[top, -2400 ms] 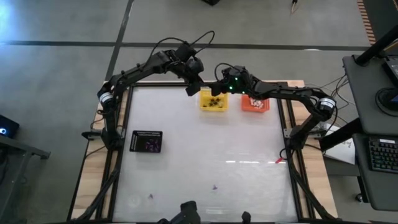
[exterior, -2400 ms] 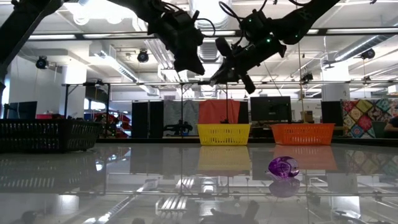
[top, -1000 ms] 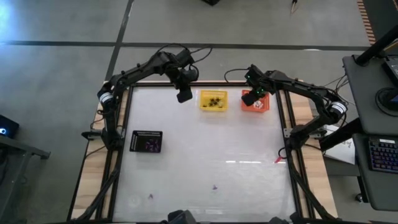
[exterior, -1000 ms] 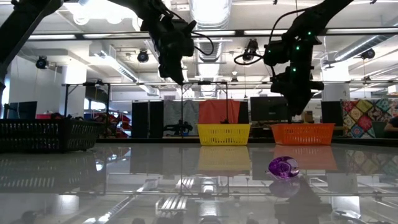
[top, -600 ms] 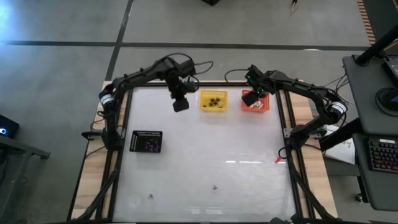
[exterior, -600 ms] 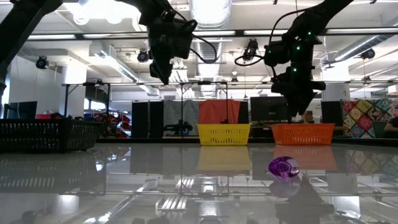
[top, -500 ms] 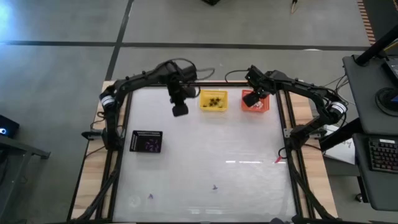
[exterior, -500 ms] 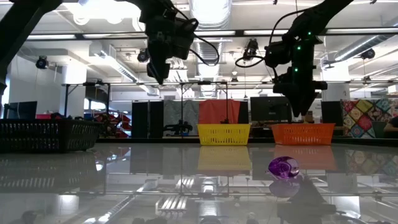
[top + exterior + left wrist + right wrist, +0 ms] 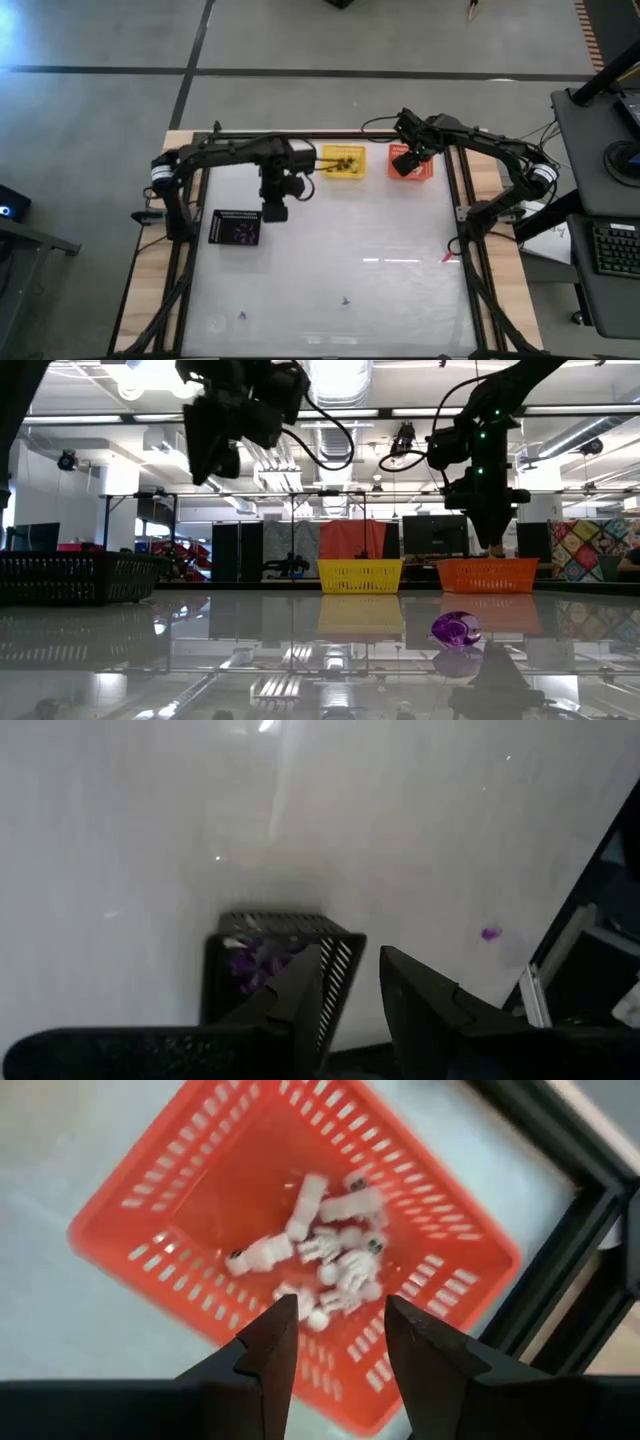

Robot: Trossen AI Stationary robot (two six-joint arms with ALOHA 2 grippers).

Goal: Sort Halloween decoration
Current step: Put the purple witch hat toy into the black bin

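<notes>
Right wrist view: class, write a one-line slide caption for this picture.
Right pincer, open and empty, hangs above the orange mesh basket holding white skeleton trinkets.

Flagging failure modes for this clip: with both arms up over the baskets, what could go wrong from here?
The left gripper hangs beside the black basket; a low descent might clip its rim. The loose purple trinkets lie towards the table's near edge, small and easy to mispinch. The right gripper, open over the orange basket, might snag mesh if lowered.

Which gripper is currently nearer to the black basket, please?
The left gripper is nearer, hovering just beside the black basket; the right gripper hangs far across the table over the orange basket.
</notes>
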